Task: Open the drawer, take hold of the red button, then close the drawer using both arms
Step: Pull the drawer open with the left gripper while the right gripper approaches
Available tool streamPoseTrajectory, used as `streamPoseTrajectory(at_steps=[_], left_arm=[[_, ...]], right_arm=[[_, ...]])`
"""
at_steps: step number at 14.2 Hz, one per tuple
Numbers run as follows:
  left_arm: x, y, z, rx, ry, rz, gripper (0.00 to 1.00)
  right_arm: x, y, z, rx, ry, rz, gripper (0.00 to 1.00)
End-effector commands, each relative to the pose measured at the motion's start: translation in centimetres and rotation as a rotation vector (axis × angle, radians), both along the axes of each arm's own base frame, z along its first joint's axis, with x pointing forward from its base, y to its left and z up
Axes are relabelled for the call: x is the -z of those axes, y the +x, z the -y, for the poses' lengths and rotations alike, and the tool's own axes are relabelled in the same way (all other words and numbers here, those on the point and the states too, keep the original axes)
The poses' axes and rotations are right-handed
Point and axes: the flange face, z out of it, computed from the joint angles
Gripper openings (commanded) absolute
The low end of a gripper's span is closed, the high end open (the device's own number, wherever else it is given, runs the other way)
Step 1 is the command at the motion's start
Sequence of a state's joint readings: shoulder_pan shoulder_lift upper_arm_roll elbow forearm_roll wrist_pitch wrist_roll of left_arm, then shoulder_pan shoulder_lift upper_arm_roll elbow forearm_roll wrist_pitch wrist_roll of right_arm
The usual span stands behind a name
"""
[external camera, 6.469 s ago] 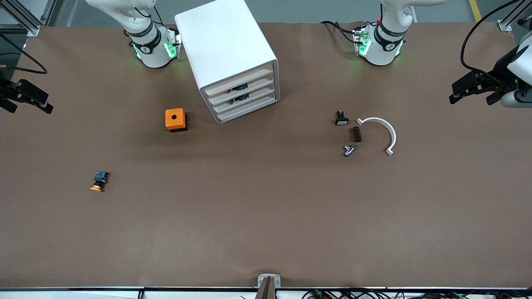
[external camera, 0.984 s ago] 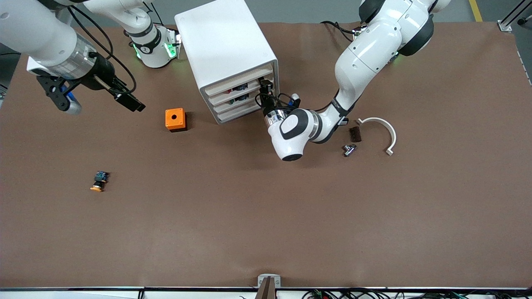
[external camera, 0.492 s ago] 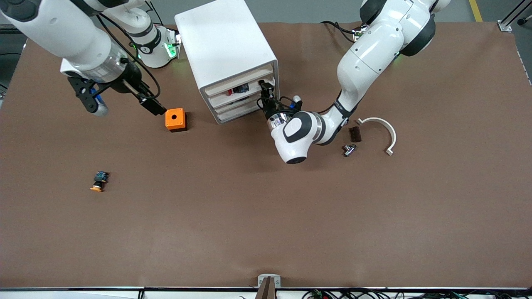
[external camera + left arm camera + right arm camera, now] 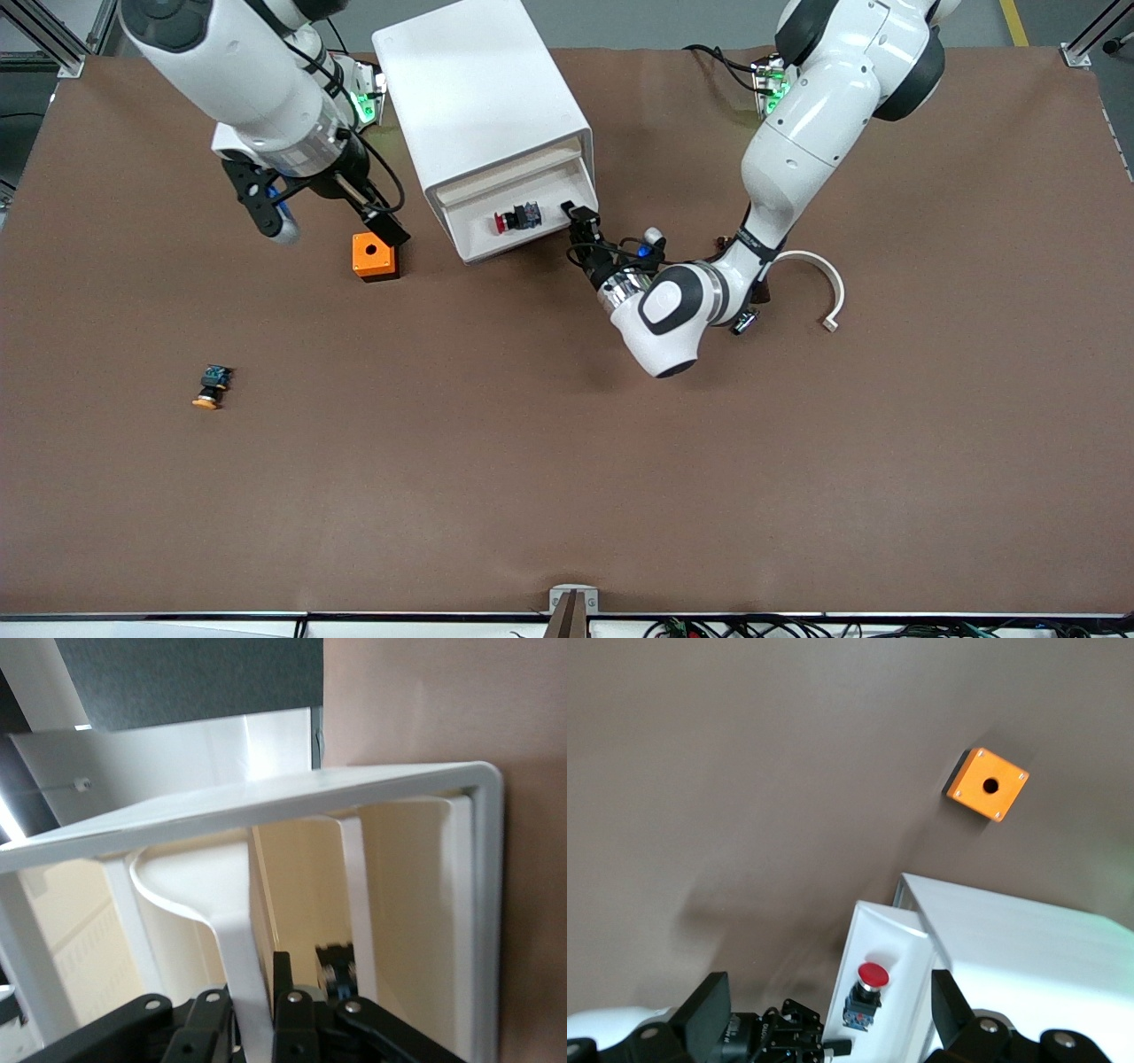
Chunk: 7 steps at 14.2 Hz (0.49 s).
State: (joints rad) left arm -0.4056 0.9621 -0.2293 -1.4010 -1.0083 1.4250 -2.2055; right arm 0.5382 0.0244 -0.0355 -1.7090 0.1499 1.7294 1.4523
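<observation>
One drawer (image 4: 524,247) of the white cabinet (image 4: 478,89) stands pulled out toward the front camera. The red-capped button (image 4: 514,218) lies on its side inside it. My left gripper (image 4: 578,215) is shut on the drawer's front lip at the corner toward the left arm's end. In the left wrist view the white lip (image 4: 239,966) runs between the jaws of the left gripper (image 4: 257,1019). My right gripper (image 4: 387,232) hangs open over the orange cube, beside the cabinet. The right wrist view frames the button (image 4: 872,976) and drawer (image 4: 864,930) between the wide-apart fingers of the right gripper (image 4: 828,992).
An orange cube with a hole (image 4: 372,256) sits beside the cabinet toward the right arm's end. A button with an orange-yellow cap (image 4: 211,388) lies nearer the front camera. A white curved piece (image 4: 822,276) and a small metal part (image 4: 742,321) lie by the left arm's wrist.
The left gripper has drawn the drawer out toward the front camera, uncovering the red button. The right arm has swung in from the table's end to over the orange cube.
</observation>
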Motion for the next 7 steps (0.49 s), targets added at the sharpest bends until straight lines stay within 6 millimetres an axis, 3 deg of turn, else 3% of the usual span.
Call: streamPoseTrajectory(at_steps=[1,4,7], left_arm=[[0.3,3.1,-1.9,-0.09,0.005,0.053,0.13],[0.3,5.0,-4.0,-0.144,0.007,0.066,0.15],[0.1,5.7,-4.6,-0.162,0.008,0.078,0.17]], right_arm=[[1.4,-0.8,-2.5,0.036,-0.032,0.025,1.0],[3.5,-2.2,-6.0,0.053,-0.057,0.048,1.0],[6.0,-2.6,-9.3,0.079,-0.073,0.074,1.0]])
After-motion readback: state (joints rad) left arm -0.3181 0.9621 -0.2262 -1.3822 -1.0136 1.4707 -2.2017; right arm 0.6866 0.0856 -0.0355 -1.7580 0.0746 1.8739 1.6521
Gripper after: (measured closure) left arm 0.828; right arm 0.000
